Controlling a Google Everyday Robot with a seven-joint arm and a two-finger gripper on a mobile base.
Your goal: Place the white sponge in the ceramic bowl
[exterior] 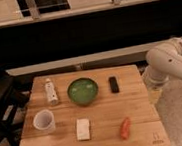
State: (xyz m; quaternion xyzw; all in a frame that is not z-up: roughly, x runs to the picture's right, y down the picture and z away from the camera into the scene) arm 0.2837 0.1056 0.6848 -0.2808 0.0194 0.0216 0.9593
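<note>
The white sponge lies flat on the wooden table, near the front edge and just left of centre. The ceramic bowl, green inside, stands behind it at the table's middle, and nothing shows inside it. My gripper shows at the end of the white arm, by the table's right edge at the height of the bowl and apart from both objects.
A small white bottle stands left of the bowl. A black bar-shaped object lies to the bowl's right. A white cup stands at the front left. An orange carrot lies right of the sponge. A dark counter runs behind the table.
</note>
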